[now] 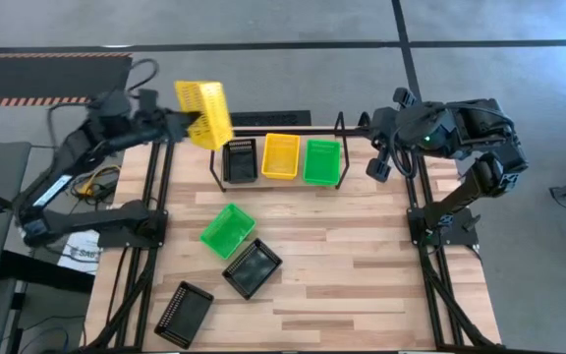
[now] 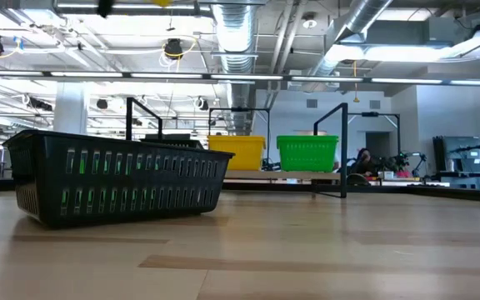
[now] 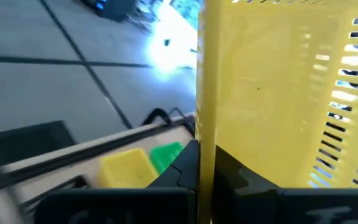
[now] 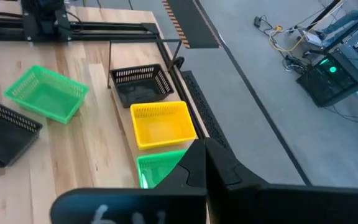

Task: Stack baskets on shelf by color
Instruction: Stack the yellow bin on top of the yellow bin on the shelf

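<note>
The left end effector is closed tight on a yellow basket, holding it up in the air and tipped on its side. It hangs over the far left edge of the desk, at about 11 o'clock from the desk's middle, just beside the left end of the shelf. The basket has a solid bottom and slotted walls.

The right end effector is closed with nothing in it. It waits by the right end of the shelf, at about 1 o'clock.

On the shelf sit three baskets in a row: black, yellow, green.

In the open middle of the desk lie a green basket and a black one, close together. Another black one sits near the front left edge, at 7 o'clock. The right half of the desk is bare wood.
</note>
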{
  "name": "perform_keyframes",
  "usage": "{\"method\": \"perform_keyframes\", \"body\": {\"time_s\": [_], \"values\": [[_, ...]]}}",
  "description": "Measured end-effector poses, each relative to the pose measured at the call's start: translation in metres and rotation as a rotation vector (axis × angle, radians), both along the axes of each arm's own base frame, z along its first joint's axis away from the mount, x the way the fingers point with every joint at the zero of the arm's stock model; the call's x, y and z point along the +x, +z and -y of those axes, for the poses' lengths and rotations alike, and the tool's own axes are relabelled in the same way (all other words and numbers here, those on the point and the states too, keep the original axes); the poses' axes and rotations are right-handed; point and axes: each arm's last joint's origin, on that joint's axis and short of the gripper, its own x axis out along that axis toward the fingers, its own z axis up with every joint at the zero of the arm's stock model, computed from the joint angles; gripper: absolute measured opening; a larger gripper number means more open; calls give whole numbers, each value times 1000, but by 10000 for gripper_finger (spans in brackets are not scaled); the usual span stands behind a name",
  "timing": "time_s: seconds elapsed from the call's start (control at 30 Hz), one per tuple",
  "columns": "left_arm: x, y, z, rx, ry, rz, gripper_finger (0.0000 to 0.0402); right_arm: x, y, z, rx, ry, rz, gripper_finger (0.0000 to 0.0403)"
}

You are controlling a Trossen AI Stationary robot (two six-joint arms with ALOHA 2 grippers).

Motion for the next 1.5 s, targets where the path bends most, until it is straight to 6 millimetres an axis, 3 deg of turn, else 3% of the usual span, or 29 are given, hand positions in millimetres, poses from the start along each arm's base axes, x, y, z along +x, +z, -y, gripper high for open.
{"method": "perform_keyframes", "body": {"time_s": [0.2, 0.37, 0.57, 0.73, 0.9, 1.13, 1.5], "values": [[66, -18, -22, -21, -130, -44, 0, -5, 2, 4, -73, -89, 9, 5], [116, -61, -44, -149, -32, -210, 0, -24, 8, 14, -141, -168, -1, 3], [162, -113, -62, -337, 91, -293, 0, -68, 19, 25, -183, -209, 18, 2], [192, -138, -69, -412, 116, -281, 0, -104, 27, 30, -192, -263, 77, 1], [214, -140, -76, -455, 150, -425, 0, -126, 30, 29, -189, -283, 121, 1], [235, -128, -87, -486, 191, -594, 0, -136, 31, 27, -187, -280, 143, 2], [234, -141, -85, -589, 220, -762, 0, -137, 31, 27, -207, -263, 123, 1]]}}
